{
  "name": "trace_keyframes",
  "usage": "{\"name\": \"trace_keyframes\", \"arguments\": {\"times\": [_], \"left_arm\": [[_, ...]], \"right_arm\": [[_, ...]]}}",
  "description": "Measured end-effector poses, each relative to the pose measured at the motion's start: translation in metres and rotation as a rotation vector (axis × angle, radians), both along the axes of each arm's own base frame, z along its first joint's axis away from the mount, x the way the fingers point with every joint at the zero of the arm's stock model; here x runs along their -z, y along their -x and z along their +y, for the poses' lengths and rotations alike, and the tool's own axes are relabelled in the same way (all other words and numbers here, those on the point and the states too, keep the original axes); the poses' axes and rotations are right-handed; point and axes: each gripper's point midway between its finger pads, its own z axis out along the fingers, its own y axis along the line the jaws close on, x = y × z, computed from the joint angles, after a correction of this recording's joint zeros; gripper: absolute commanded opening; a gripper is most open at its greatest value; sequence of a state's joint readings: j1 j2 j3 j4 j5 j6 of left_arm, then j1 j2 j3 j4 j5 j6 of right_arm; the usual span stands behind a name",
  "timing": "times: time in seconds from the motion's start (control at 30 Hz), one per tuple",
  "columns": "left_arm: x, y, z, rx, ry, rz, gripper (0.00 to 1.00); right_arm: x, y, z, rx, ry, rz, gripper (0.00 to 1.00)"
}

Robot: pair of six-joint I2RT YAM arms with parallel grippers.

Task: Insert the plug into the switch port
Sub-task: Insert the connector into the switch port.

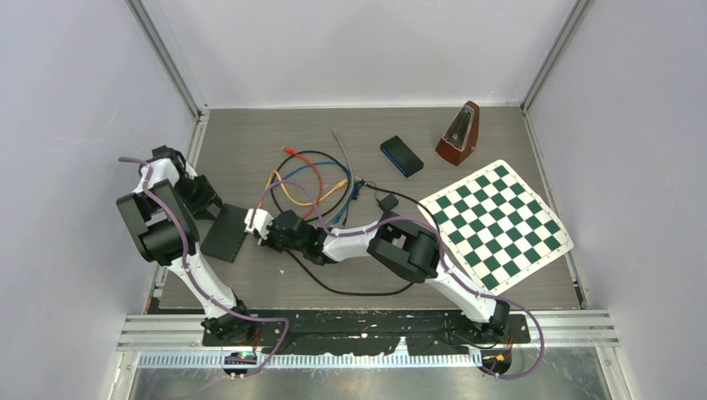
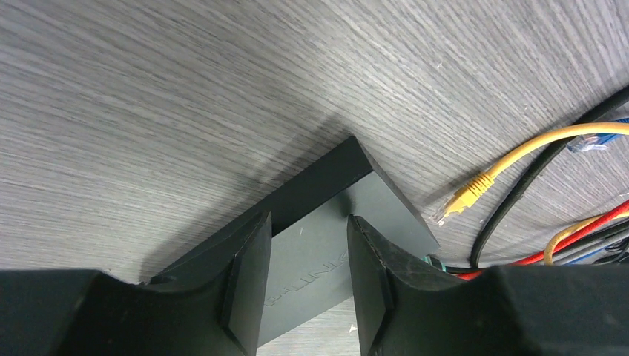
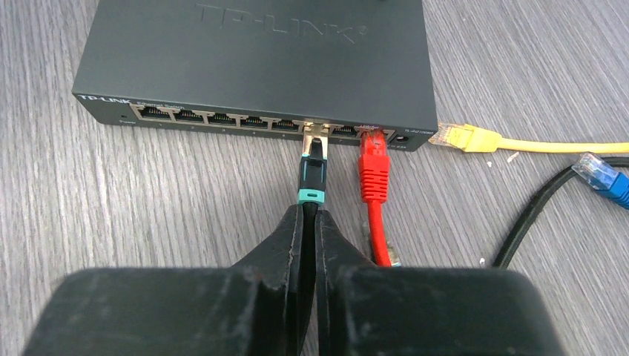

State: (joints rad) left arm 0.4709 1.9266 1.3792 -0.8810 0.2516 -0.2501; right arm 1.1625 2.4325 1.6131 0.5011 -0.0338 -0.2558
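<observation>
The dark TP-LINK switch (image 3: 252, 67) lies flat on the table, its row of ports facing my right gripper; it also shows in the top view (image 1: 225, 233). My right gripper (image 3: 310, 211) is shut on the black cable just behind its teal-collared black plug (image 3: 313, 167). The plug's tip sits in the mouth of a port right of the middle. A red plug (image 3: 373, 167) is in a port further right. My left gripper (image 2: 308, 222) is open, its fingers straddling the switch's top face (image 2: 319, 237) at its far side.
A loose yellow plug (image 3: 463, 137), a blue plug (image 3: 599, 176) and a black cable (image 3: 534, 215) lie right of the switch. To the right are tangled cables (image 1: 313, 183), a black box (image 1: 402, 156), a metronome (image 1: 458, 133) and a chessboard (image 1: 496, 221).
</observation>
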Motion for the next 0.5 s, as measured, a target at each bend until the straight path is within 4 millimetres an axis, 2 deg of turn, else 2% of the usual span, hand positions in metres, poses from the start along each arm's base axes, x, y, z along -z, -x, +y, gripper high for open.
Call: {"name": "trace_keyframes", "arguments": {"times": [0.5], "left_arm": [[0.0036, -0.0046, -0.0042, 0.004, 0.017, -0.043, 0.36]], "right_arm": [[-0.0012, -0.0086, -0.0020, 0.095, 0.033, 0.057, 0.05]]}}
